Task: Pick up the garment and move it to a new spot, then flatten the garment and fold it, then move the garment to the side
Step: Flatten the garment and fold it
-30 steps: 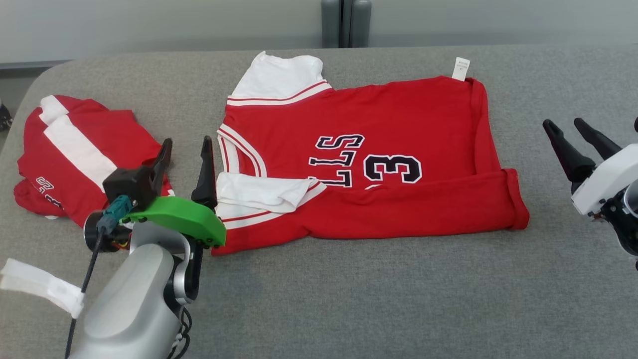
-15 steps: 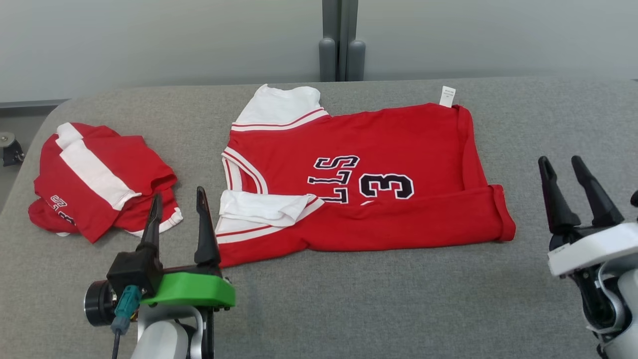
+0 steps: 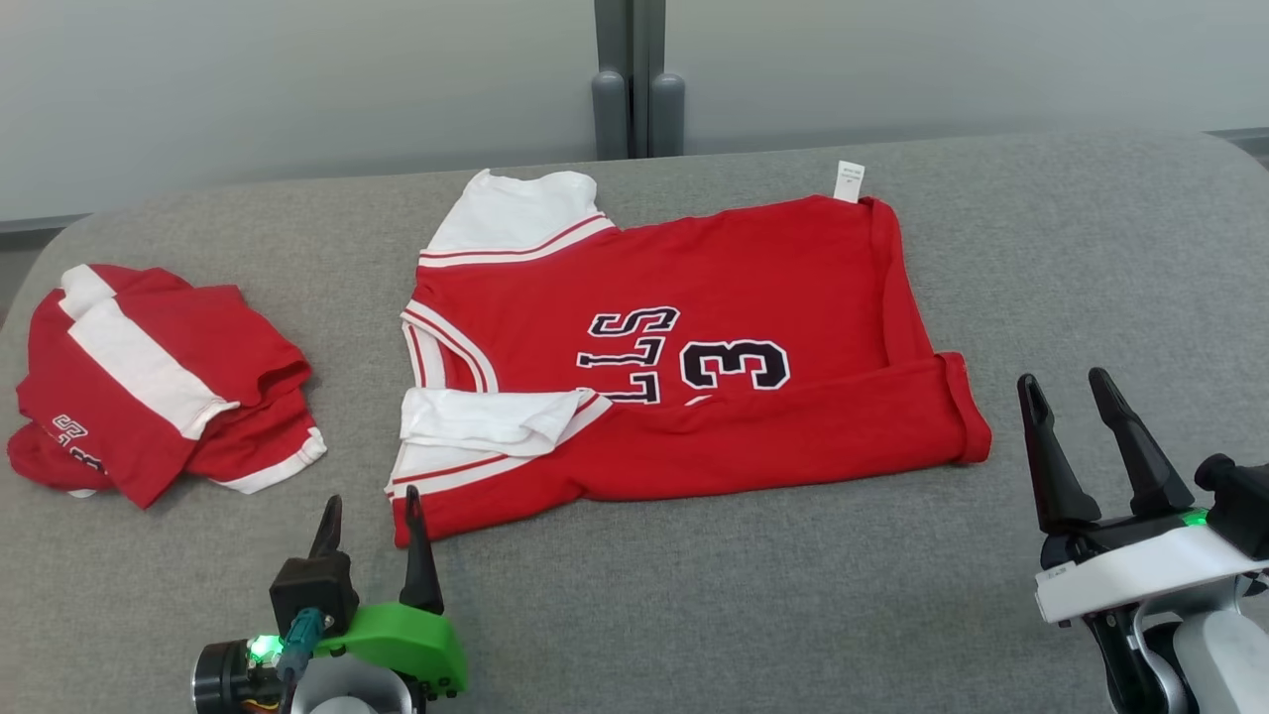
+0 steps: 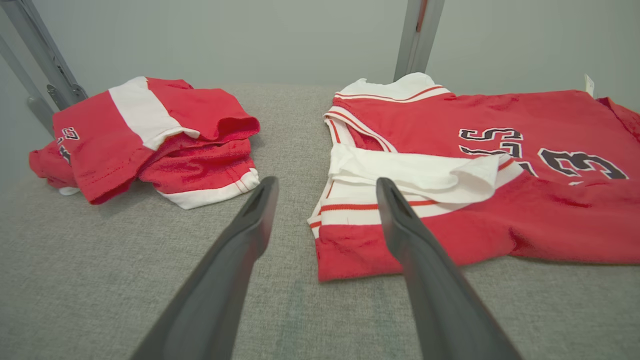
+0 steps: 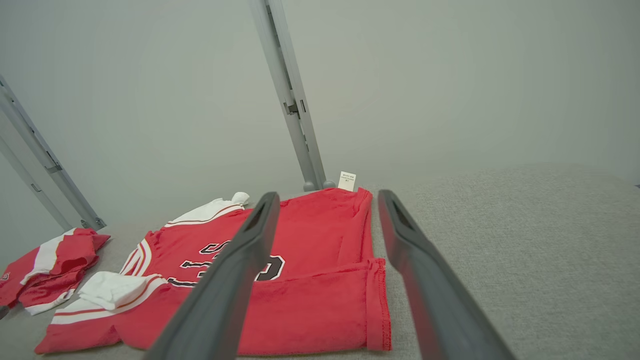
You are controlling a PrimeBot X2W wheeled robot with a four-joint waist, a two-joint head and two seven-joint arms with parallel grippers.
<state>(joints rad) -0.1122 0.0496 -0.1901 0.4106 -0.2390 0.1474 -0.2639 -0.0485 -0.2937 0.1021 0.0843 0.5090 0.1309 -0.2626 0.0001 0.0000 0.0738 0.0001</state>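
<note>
Garment (image 3: 773, 268) lying centrally on the grey woven desk (image 3: 694, 615), same spot as a second ago; whole view shifted by camera motion only. Far left: second red-and-white bundle (image 3: 149, 397), thickly folded, rumpled, unmoved. Left tool (image 3: 372, 496) drawn back from beside the white sleeve (image 3: 486, 416) to the near-left corner, spread wide, empty. Soft red knit, roughly rectangular, near edge turned over in a rolled band; striped white trim, black lettering outlined white, small white label (image 3: 849, 182) at the far hem. Right tool (image 3: 1061, 379) likewise pulled nearer, off the right edge, spread, holding nothing.
</note>
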